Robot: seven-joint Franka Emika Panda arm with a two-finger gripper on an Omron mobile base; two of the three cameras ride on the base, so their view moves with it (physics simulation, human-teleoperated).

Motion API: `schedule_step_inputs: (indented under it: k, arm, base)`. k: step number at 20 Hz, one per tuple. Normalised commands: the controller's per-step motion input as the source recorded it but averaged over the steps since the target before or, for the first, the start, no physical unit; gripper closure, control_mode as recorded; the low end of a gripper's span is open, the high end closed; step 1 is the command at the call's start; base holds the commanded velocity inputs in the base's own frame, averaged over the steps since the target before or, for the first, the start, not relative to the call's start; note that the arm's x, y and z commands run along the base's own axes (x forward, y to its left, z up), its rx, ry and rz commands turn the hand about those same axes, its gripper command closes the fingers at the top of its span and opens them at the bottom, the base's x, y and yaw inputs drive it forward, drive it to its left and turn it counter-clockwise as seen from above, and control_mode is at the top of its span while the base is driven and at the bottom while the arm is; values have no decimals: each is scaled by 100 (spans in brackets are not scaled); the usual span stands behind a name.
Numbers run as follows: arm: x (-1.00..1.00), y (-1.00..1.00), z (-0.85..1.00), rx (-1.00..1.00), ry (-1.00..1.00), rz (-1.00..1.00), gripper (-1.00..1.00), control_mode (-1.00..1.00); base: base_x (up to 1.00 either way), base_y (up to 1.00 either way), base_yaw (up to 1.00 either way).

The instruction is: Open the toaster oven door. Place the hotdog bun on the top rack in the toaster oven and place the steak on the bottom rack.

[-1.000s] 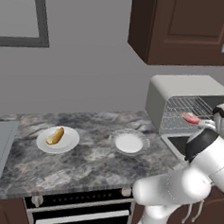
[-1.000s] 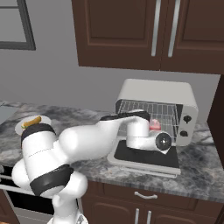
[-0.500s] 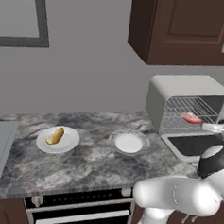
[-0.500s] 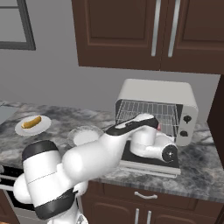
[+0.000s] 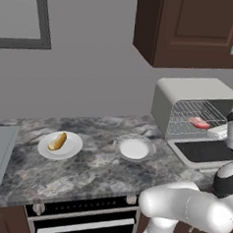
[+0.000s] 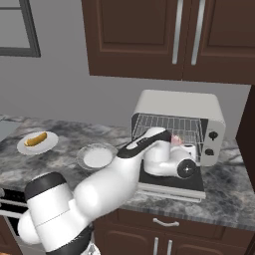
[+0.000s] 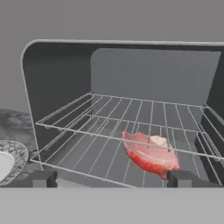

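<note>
The steak [image 7: 151, 155] lies on the bottom rack [image 7: 87, 159] of the toaster oven [image 6: 187, 107]. The gripper [image 7: 111, 178] is released, holding nothing

So there's one toaster oven [image 5: 188, 101] with two racks, one steak [image 7: 151, 155], one hotdog bun [image 5: 57, 141], two plates left of it.

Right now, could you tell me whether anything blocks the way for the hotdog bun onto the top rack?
Nothing visible does. The toaster oven door lies open, the top rack is bare, and the steak sits on the bottom rack. The hotdog bun waits on its plate.
</note>
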Motion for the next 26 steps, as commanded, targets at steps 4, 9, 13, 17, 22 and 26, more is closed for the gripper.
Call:
schedule_step_inputs:
  k: [4,9,13,17,22,26]
  arm:
    - [14,1,0,-18,-18,2,-100,-100]
    - [4,0,3,-20,-18,0,-100,-100]
    - [7,0,11,-11,1,0,-100,-100]
    - [13,0,10,-7,9,0,-100,-100]
    - [19,0,1,-3,8,3,-100,-100]
    - [19,0,0,0,0,8,-100,-100]
  base:
    - [0,0,0]
    - [0,0,0]
    - [0,0,0]
    - [0,0,0]
    - [0,0,0]
    - [0,0,0]
